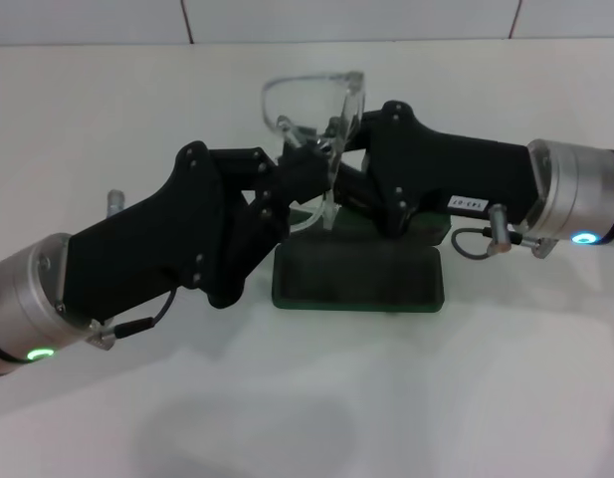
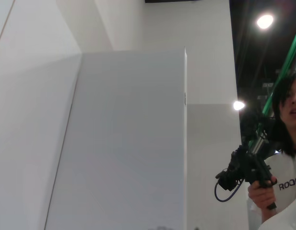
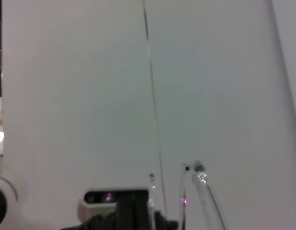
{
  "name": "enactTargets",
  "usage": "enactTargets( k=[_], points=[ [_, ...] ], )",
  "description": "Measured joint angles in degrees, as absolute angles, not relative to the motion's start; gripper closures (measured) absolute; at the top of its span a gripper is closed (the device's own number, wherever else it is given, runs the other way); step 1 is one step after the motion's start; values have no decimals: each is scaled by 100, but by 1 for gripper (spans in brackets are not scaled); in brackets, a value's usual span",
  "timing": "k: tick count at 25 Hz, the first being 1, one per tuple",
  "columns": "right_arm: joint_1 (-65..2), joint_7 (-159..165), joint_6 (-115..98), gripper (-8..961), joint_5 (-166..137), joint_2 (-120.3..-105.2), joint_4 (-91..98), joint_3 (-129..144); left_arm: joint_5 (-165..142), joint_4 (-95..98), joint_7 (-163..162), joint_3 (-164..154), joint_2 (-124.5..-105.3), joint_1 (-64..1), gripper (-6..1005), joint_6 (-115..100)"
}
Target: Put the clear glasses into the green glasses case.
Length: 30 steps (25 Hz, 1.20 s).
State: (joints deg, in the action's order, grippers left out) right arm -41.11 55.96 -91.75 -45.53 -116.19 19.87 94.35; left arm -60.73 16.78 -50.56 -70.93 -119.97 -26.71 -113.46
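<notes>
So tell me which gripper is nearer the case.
Too close to call. Left gripper and right gripper meet above the case's far edge, both at the glasses held upright there.

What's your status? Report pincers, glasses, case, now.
Left pincer and right pincer meet at the clear plastic wraparound glasses, raised above the table. Dark green rectangular glasses case lies open beneath both arms. Grip hidden; no obstruction seen.

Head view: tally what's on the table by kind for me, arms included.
Clear glasses: 1, held up above the case between both grippers
Green glasses case: 1, open on the table
Robot grippers: 2, left gripper and right gripper
Total: 4
</notes>
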Motion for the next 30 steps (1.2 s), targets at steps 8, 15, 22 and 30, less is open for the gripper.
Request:
enactTargets(
  k=[8, 15, 22, 30],
  points=[
    [-3982, 5543, -9175, 836, -4362, -11619, 1994, 9404, -6080, 1676, -5054, -7093, -11997, -2633, 948, -11345],
    [-3992, 5529, -9175, 836, -4348, -11619, 1996, 9453, -6078, 1618, -5053, -7092, -11997, -2628, 949, -11346],
    [-4028, 5528, -9168, 836, -4368, -11619, 1996, 9459, -6074, 1617, -5053, -7089, -11997, -2628, 948, -11346],
    [-4123, 5528, -9156, 836, -4383, -11619, 2000, 9605, -6073, 1617, -5038, -7067, -11997, -2639, 948, -11331]
  ],
)
